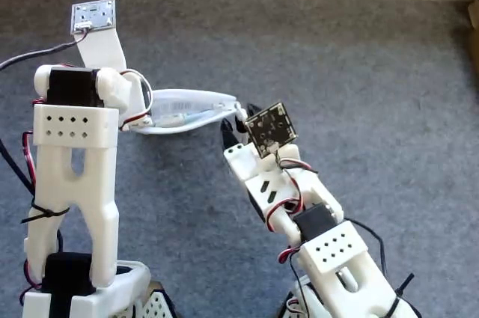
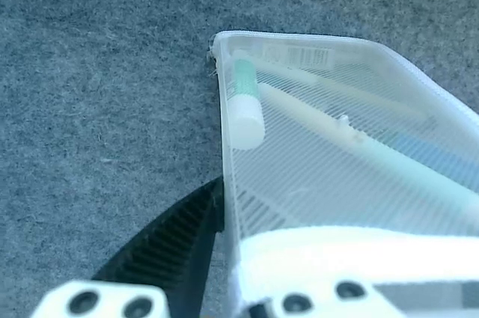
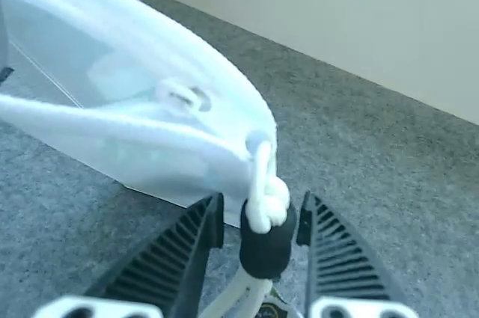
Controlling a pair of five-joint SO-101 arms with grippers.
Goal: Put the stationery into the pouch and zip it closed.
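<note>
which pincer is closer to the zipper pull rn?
Right. The right pincer is at the zipper pull; the left pincer holds the pouch at its far end.

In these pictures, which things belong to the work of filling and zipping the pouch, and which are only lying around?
For the job: pouch, glue stick and pen inside it, zip pull, left gripper holding the pouch, right gripper around the pull.
Just there: grey carpet, pale wall.
</note>
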